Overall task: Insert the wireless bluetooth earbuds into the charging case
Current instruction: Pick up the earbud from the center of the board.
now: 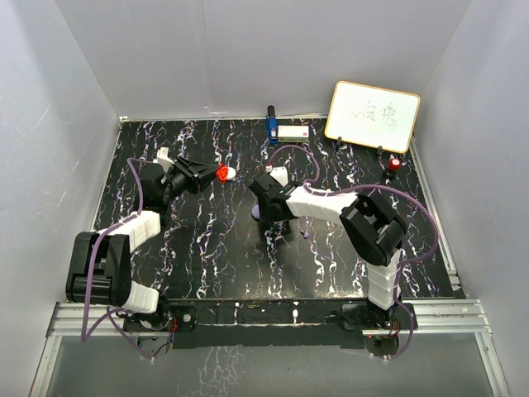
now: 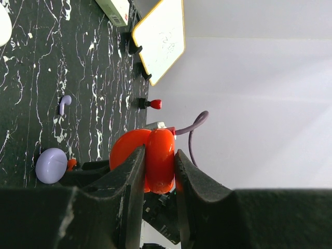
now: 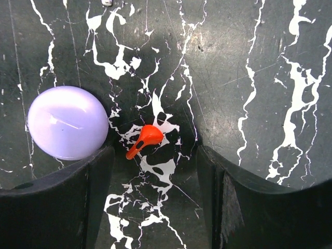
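"Where's the right gripper [image 3: 154, 161]?"

"Mid-table [image 3: 270, 62], jaws partly open, one finger on each side of the red earbud [image 3: 147, 137]. It lies flat, untouched. The lilac case [image 3: 67, 122] sits just beside one finger, and a purple earbud [image 2: 64, 104] lies further right."

"And the left gripper [image 2: 160, 161]?"

"Farther back on the left, clamped on the red charging case [image 2: 127, 148]."

"Behind that?"

"A whiteboard [image 1: 372, 116] stands at the far right."

Overhead view spans the table [image 1: 215, 248]; both close wrist views share the lilac case [image 3: 67, 123].
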### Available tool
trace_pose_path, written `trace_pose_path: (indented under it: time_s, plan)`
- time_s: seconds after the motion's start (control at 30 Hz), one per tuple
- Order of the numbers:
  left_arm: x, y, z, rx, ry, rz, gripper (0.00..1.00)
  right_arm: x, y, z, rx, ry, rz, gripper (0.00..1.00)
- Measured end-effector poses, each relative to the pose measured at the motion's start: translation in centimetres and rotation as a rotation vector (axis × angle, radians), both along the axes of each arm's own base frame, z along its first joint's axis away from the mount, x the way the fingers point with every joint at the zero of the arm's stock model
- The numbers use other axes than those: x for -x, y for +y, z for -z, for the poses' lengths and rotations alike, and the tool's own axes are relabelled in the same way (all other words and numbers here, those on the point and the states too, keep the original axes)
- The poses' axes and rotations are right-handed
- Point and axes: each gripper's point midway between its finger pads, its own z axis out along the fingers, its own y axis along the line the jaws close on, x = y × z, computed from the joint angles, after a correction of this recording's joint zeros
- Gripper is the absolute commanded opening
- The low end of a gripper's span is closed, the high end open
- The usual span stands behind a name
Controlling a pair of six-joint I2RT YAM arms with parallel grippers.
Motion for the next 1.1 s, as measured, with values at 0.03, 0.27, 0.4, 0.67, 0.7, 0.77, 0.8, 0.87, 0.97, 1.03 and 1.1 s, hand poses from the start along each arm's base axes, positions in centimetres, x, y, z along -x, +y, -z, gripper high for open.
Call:
trace_pose_path:
  time_s: [0.03,0.27,0.4,0.67,0.7,0.77,0.8,0.87,0.97,1.03,1.1]
  plan:
    - [0.0,0.0,0.0,0.0,-0.001,-0.001,0.0,0.0,0.0,0.3,0.005,0.005,0.0,0.62]
    - [0.0,0.2,-0.1,0.004,-0.001,-0.002,0.0,-0.3,-0.1,0.3,0.013,-0.006,0.007,0.62]
    - [0.0,0.1,-0.1,0.004,-0.001,0.001,0.0,-0.5,-0.3,0.3,0.016,-0.007,0.012,0.62]
    - [0.1,0.1,-0.1,0.004,-0.001,0.005,0.0,-0.7,-1.6,0.3,0.021,-0.008,0.031,0.61]
    - [0.1,0.1,-0.1,0.005,-0.001,0.005,0.0,-0.7,-1.8,0.3,0.023,-0.007,0.032,0.61]
    - [0.1,0.1,-0.1,0.004,-0.001,0.005,0.0,-0.6,-2.0,0.3,0.026,-0.007,0.029,0.61]
    - [0.1,0.1,-0.1,0.004,-0.001,0.005,0.0,-0.6,-2.1,0.3,0.028,-0.006,0.028,0.61]
    - [0.1,0.1,-0.1,0.004,-0.001,0.005,0.0,-0.6,-2.1,0.3,0.031,-0.006,0.022,0.61]
    - [0.1,0.1,-0.1,0.004,0.0,0.005,0.0,-0.6,-2.1,0.3,0.033,-0.008,0.011,0.61]
    - [0.1,0.1,-0.1,0.004,0.0,0.005,0.0,-0.7,-2.0,0.3,0.036,-0.01,-0.004,0.6]
    - [0.1,0.1,-0.1,0.004,0.0,0.005,0.0,-0.7,-1.9,0.2,0.035,-0.01,-0.021,0.59]
